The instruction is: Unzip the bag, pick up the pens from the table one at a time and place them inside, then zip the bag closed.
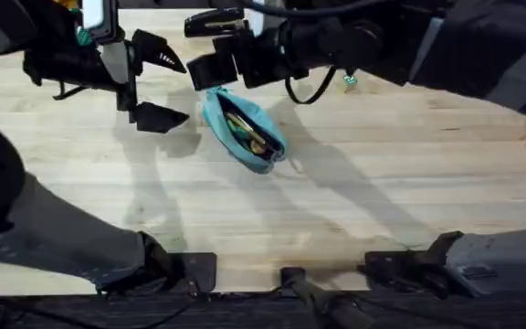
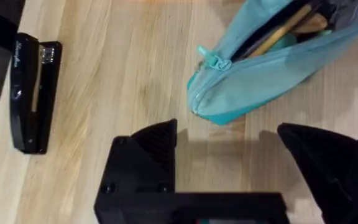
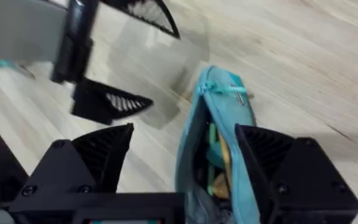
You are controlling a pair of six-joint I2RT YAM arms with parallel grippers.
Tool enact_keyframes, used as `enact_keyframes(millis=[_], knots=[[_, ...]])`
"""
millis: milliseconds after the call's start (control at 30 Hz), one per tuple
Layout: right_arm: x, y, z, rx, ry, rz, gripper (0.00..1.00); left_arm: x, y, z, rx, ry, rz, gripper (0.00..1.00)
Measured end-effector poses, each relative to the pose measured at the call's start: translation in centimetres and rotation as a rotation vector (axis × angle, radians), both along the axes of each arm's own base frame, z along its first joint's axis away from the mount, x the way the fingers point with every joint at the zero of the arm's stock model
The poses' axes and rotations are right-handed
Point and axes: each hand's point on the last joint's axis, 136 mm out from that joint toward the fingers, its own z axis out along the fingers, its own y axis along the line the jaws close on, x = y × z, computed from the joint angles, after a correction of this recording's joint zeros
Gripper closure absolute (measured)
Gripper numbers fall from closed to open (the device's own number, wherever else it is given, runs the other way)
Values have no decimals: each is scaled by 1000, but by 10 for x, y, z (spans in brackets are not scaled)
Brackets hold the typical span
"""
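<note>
The teal bag (image 1: 265, 146) lies unzipped on the table (image 1: 382, 192), slanting from far left to near right. Yellow pens (image 1: 242, 126) lie inside on the dark lining, also seen in the left wrist view as pens (image 2: 283, 32) and in the right wrist view as pens (image 3: 224, 163). The zipper pull (image 2: 212, 60) sits at the bag's closed end (image 3: 227, 91). My left gripper (image 1: 158, 84) stands open just left of the bag (image 2: 272, 74), touching nothing. My right gripper (image 1: 212, 47) hovers open over the bag's far end (image 3: 197, 124), fingers (image 3: 278, 162) apart.
A black stapler (image 2: 33, 93) lies on the wood just beyond the left gripper. A small teal object (image 1: 350, 82) sits at the far side under the right arm. Bare wood stretches across the near and right parts of the table.
</note>
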Motion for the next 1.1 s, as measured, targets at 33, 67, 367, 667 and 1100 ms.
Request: enact_keyframes(millis=[33, 67, 367, 667, 1100], knots=[[1, 1, 2, 13, 5, -11, 4, 1, -1, -2, -13, 5, 0, 10], [2, 2, 3, 23, 10, -21, 4, 2, -1, -4, -23, 11, 1, 10], [5, 2, 6, 71, 54, -91, 4, 4, -4, -7, -65, 19, 3, 10], [27, 2, -10, 100, 96, -249, 4, 6, -4, -7, -64, 11, 3, 8], [38, 6, -44, 110, 195, -358, 4, 6, -4, -6, -66, 11, 3, 8]])
